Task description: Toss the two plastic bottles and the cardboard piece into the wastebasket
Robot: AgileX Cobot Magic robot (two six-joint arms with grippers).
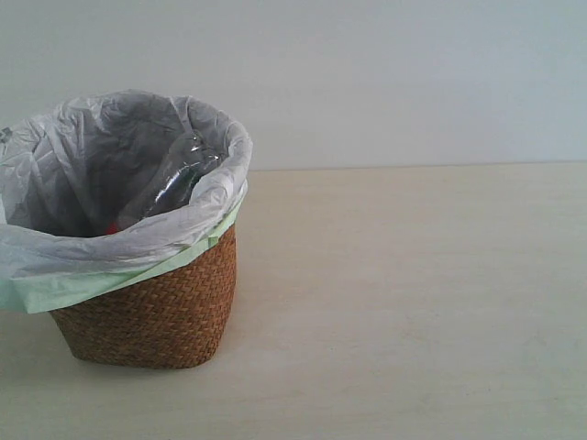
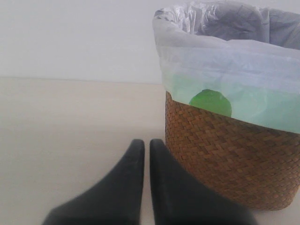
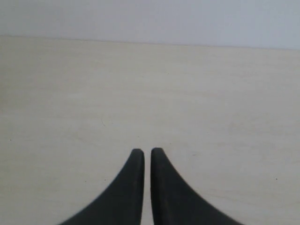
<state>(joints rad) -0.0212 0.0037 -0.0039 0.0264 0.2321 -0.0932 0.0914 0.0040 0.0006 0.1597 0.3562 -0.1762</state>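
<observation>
The wicker wastebasket [image 1: 156, 307] with its white-grey bag stands at the left of the exterior view. A clear plastic bottle [image 1: 170, 183] leans inside it, with a bit of red label [image 1: 111, 227] showing low down. The other bottle and the cardboard piece are hidden. No arm shows in the exterior view. In the left wrist view my left gripper [image 2: 146, 143] is shut and empty, raised over the table just beside the wastebasket [image 2: 225, 150], where a green round shape [image 2: 211, 102] shows through the bag. My right gripper [image 3: 146, 152] is shut and empty over bare table.
A pale wooden table [image 1: 413, 302] spreads to the right of the basket, ending at a plain light wall [image 1: 413, 73]. The bag's pale green edge [image 1: 110, 280] folds down over the basket's rim.
</observation>
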